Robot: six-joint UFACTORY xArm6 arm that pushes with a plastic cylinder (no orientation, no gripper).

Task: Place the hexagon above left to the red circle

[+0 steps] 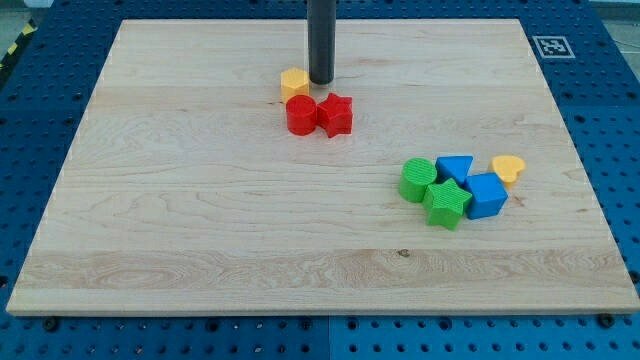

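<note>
The yellow hexagon [294,82] lies on the desk [200,200] near the view's top, touching or just beside the upper left edge of the red circle [301,115]. The red star [336,114] sits against the circle's right side. My tip [321,81] stands just to the right of the hexagon, touching it or very nearly so. There is no hand on this rig, only the rod, so nothing opens, closes or grips.

By my judgement, the hexagon already sits close to its goal, so the main risk is overshoot: a further push toward the view's left could slide it off the circle's upper-left corner. A push aimed downward could instead drive the hexagon into the circle and shove circle and star together, moving the reference itself.

The hexagon lies flat and is nearly as wide as it is deep, so it has no real long axis; which way its corners point is too small to tell.

Well apart, at the view's right, 5 blocks cluster: a green circle [417,179], a green star [447,203], 2 blue blocks [486,195] and a yellow heart [509,167].
</note>
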